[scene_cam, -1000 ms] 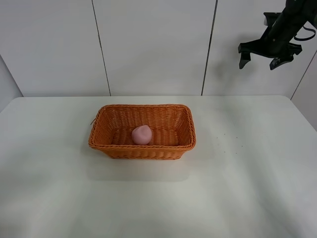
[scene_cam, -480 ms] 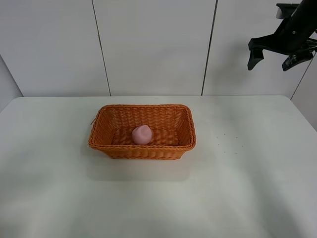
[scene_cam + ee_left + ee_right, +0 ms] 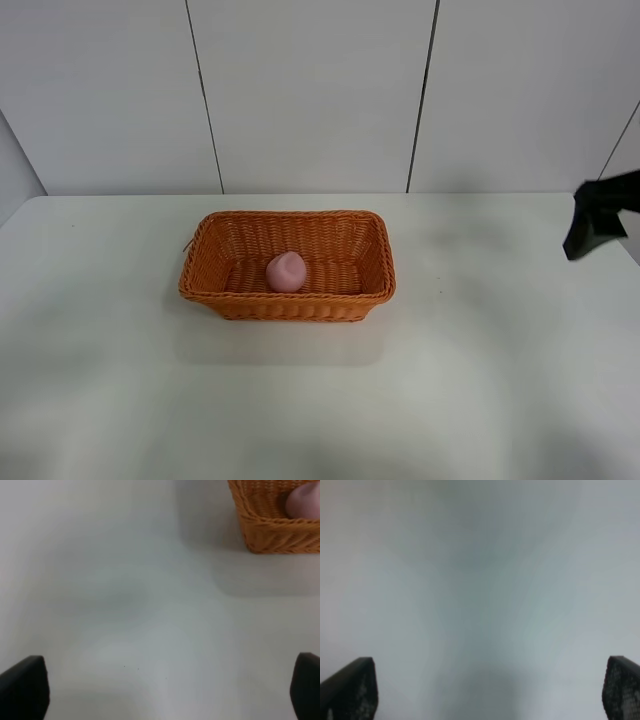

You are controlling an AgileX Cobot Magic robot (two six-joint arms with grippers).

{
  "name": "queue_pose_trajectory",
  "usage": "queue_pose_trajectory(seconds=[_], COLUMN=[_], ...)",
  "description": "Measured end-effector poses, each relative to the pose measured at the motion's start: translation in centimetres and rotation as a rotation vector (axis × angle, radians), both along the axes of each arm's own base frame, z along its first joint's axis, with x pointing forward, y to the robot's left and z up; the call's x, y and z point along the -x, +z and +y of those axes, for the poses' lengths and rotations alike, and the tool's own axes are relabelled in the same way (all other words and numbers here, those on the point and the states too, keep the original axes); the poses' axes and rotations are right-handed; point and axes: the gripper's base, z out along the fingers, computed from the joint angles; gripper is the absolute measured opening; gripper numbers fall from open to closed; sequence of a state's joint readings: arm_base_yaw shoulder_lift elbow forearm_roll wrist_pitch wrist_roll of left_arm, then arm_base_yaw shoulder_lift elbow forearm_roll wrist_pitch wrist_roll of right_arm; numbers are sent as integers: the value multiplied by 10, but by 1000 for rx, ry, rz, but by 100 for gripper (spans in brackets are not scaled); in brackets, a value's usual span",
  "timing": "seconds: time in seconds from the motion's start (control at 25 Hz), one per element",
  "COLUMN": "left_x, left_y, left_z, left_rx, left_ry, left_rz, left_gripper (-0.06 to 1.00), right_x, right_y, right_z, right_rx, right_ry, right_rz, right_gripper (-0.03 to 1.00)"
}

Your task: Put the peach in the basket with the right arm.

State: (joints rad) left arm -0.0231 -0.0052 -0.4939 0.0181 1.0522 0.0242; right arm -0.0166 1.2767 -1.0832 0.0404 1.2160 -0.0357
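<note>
The pink peach (image 3: 286, 271) lies inside the orange-brown wicker basket (image 3: 288, 304) at the table's middle. In the left wrist view a corner of the basket (image 3: 270, 530) and a bit of the peach (image 3: 306, 500) show at the edge. My right gripper (image 3: 597, 222) is at the far right edge of the high view, well above the table, mostly cut off. In its wrist view the right gripper (image 3: 480, 690) is open with only white table between the fingertips (image 3: 350, 690). My left gripper (image 3: 160, 687) is open over bare table, apart from the basket.
The white table (image 3: 320, 400) spreads around the basket. A white panelled wall (image 3: 310, 90) stands behind it.
The right arm moved across at about the same height and mostly left the high view. Peach and basket stayed still.
</note>
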Motion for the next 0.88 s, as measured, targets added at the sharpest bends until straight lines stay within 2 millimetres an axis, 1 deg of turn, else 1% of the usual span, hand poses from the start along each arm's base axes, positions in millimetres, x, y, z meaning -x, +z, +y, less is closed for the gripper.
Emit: queue_pose_trajectory(seconds=[0.08,0.16,0.2,0.32,0.4,0.48,0.64,0.88], left_x=[0,0,0,0,0,0,0,0], left_y=[0,0,0,0,0,0,0,0], left_z=[0,0,0,0,0,0,0,0], left_rx=[0,0,0,0,0,0,0,0], left_ry=[0,0,0,0,0,0,0,0], left_rz=[0,0,0,0,0,0,0,0], left_gripper=[99,99,99,99,99,99,99,99], right_x=[37,67,82,118,141,161,192,228], right_y=[-12,-23,-28,-41,-45,-48,-38,-34], right_z=[1,1,1,2,2,2,3,3], right_rx=[0,0,0,3,5,7,10,13], right_ry=[0,-1,-2,-6,-7,-7,-8,-8], right_rz=[16,-14,-46,-190,-303,-388,-612,-847], right_gripper=[70,70,70,70,70,70,70,70])
